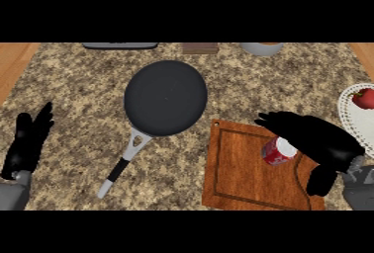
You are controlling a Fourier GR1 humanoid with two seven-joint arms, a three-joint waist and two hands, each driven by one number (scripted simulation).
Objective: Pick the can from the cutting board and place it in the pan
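right hand point(315, 138) holds its fingers point(272, 120) open beside the red can point(278, 151) on the cutting board point(245, 178) near the tabletop's point(80, 89) front edge; no label is readable; open granite separates board from pan point(165, 97); left hand point(27, 141) rests open at the left edge.

1. The counter point(73, 84) looks like speckled granite, brown and rough-patterned.
2. The board point(241, 178) is reddish wood with visible grain.
3. The pan point(165, 97) is matt dark, its handle pale metal with a black grip.
4. The can point(276, 152) looks glossy red.

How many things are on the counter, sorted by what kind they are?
Pan: 1
Cutting board: 1
Can: 1
Plate: 1
Strawberry: 1
Total: 5, leaving out the cut-off items at the far edge.
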